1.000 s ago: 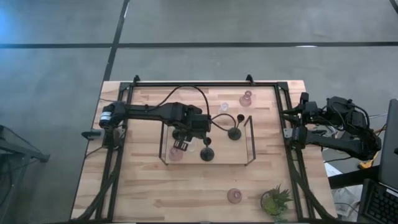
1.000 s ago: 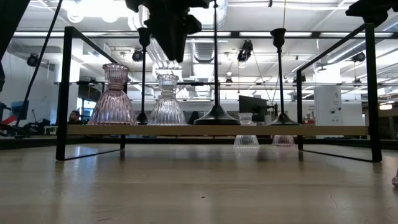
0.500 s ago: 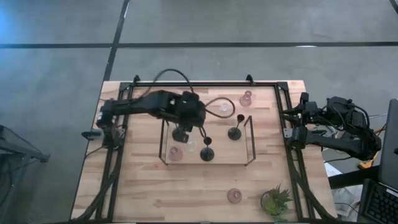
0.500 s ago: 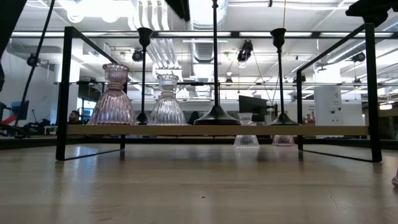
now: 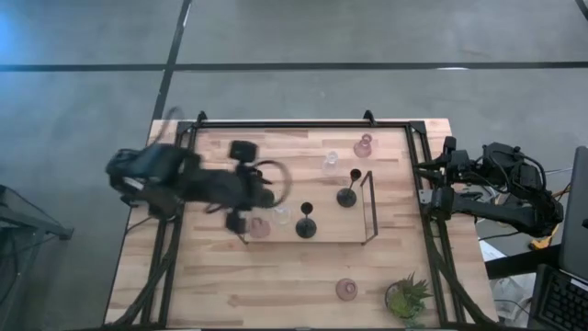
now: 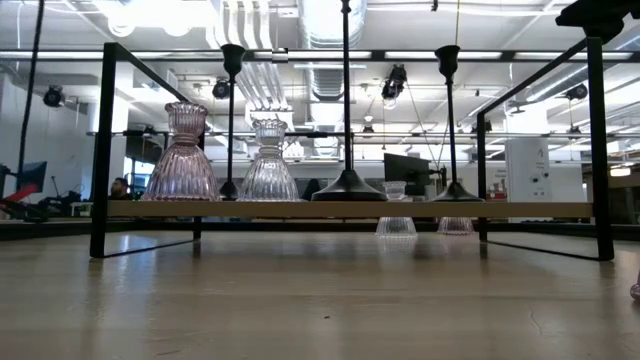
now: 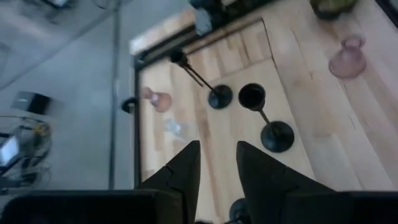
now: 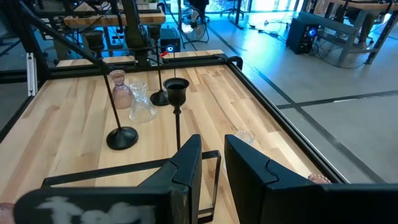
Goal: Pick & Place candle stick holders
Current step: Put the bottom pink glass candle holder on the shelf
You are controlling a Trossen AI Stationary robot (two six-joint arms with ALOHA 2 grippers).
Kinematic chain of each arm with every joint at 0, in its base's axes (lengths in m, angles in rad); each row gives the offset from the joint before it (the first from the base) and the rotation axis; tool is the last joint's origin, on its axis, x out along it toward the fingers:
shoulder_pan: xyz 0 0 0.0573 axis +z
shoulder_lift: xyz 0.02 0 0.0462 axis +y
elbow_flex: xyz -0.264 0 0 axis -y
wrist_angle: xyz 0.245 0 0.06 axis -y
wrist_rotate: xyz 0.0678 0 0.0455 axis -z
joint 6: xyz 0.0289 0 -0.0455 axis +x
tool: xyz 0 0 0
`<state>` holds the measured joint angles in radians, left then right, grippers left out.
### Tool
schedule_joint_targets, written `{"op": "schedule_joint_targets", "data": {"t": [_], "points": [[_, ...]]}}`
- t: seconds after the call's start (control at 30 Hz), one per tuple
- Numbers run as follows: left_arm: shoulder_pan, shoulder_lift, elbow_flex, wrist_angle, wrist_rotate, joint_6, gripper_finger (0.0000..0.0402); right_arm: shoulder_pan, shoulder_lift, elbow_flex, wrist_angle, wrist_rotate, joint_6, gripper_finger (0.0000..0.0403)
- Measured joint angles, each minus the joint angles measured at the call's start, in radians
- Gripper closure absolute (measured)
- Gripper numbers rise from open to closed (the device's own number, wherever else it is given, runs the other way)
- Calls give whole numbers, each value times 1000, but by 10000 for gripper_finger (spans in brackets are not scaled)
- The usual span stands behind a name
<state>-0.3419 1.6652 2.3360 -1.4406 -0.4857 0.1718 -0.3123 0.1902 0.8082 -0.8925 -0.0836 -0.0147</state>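
Although the black wire rack [image 5: 371, 207] in the middle of the counter [image 5: 276, 285] already carries five candle holders, the job looks only part done, since three more stand outside it. Inside the rack sit a pink glass holder [image 5: 260, 227], a clear glass holder [image 5: 281, 216] just beside it, and three black stemmed holders [image 5: 306, 226] [image 5: 347, 196]. Outside, a clear glass one [image 5: 330, 163] and a pink one [image 5: 364, 146] stand near the far edge, and another pink one [image 5: 346, 290] stands near the front beside a small potted plant [image 5: 407, 298]. The left claw [image 7: 216, 167] hangs over the rack's left end, empty, with its fingers a little apart. The right claw [image 8: 211, 163] waits at the counter's right edge, also empty and slightly parted. The step in hand seems to be the gap between one placement and the next pick. The next move likely calls for the left arm to draw back toward the counter's left edge, keeping clear of the rack's top rail without knocking the tall black stems.
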Motion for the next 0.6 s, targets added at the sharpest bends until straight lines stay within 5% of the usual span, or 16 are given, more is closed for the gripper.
{"op": "schedule_joint_targets", "data": {"t": [0.27, 0.6], "points": [[-134, -216, -109, 46, -78, -93, 314, 0, 0, 0, 0, 0, 0, 339], [-124, -608, -578, 358, -142, -98, 314, 0, 0, 0, 7, 1, -14, 339]]}}
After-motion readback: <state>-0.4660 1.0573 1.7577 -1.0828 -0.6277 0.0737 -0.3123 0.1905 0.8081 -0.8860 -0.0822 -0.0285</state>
